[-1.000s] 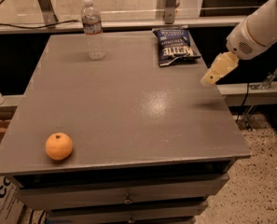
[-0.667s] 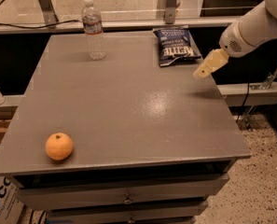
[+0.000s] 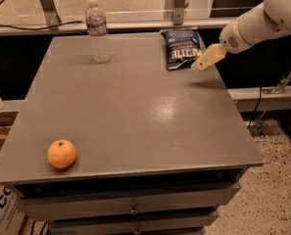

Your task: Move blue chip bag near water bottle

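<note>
The blue chip bag lies flat at the far right of the grey table, dark navy with white lettering. The water bottle stands upright at the far middle-left, clear with a white cap and a pale label. My gripper, with cream-coloured fingers on a white arm, hovers just above the table at the bag's lower right corner. It holds nothing.
An orange sits near the table's front left corner. A glass railing with metal posts runs behind the table. Drawers are below the front edge. A cardboard box stands on the floor at the left.
My gripper has moved back and to the left, away from the table's right edge toward the chip bag's lower right corner. The bag, bottle and orange have not moved.
</note>
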Action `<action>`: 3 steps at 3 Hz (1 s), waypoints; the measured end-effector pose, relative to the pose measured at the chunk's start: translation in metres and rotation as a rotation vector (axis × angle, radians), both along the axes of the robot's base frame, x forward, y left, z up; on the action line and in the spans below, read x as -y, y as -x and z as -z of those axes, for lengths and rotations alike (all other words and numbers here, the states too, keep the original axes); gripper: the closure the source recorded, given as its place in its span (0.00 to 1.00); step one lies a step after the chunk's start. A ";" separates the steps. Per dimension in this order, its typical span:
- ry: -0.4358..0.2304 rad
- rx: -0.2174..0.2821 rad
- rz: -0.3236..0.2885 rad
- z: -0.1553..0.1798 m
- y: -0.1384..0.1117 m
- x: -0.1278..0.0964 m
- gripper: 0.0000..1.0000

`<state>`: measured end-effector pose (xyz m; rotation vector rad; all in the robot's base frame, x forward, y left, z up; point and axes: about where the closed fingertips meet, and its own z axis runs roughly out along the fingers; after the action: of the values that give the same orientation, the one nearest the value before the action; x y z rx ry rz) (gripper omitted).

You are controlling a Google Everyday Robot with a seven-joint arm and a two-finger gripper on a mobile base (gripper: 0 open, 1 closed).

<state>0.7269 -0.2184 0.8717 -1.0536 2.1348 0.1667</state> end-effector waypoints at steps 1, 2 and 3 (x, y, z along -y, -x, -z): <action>-0.029 0.007 -0.001 0.002 -0.017 -0.010 0.00; -0.053 -0.003 0.005 0.008 -0.029 -0.017 0.00; -0.083 -0.023 0.016 0.017 -0.036 -0.026 0.00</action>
<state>0.7630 -0.1926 0.8546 -0.9904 2.1374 0.2582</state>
